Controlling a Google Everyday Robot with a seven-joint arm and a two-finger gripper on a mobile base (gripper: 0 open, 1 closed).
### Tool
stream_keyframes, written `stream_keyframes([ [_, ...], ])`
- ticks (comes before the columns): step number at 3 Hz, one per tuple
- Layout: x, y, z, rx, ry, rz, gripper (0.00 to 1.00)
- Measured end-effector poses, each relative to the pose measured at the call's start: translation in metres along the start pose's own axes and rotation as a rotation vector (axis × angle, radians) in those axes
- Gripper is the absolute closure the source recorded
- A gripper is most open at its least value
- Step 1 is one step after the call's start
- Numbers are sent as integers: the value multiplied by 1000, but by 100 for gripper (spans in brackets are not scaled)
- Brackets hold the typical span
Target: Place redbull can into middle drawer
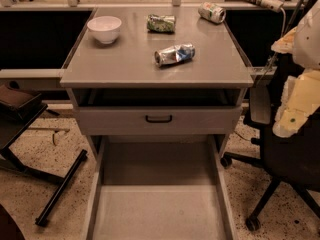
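The redbull can (174,54), silver and blue and dented, lies on its side near the middle of the grey cabinet top (115,64). The middle drawer (160,209) is pulled far out below, a long grey tray with a bare flat floor and low side walls. My gripper (290,119) shows as pale yellow-white parts at the right edge, beside the cabinet. It is above the level of the cabinet top, to the right of the can and higher than it, and holds nothing that I can see.
On the cabinet top stand a white bowl (104,28) at back left, a green-patterned can (161,23) and a white can (212,12) at the back. A grey drawer front with a black handle (158,118) sits above the open tray. A black office chair (285,169) is at right, a black stand (60,189) at left.
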State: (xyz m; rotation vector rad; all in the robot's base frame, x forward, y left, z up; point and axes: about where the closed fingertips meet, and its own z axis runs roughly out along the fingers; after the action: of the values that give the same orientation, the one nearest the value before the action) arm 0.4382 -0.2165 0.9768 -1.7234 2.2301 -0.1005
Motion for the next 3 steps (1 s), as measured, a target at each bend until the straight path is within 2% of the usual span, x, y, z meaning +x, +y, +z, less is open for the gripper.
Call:
stream_keyframes([
  [1, 0, 0, 0, 0, 0, 0, 0],
  [2, -41, -19, 18, 5, -24, -110, 0],
  [3, -117, -47, 42, 13, -65, -273, 0],
])
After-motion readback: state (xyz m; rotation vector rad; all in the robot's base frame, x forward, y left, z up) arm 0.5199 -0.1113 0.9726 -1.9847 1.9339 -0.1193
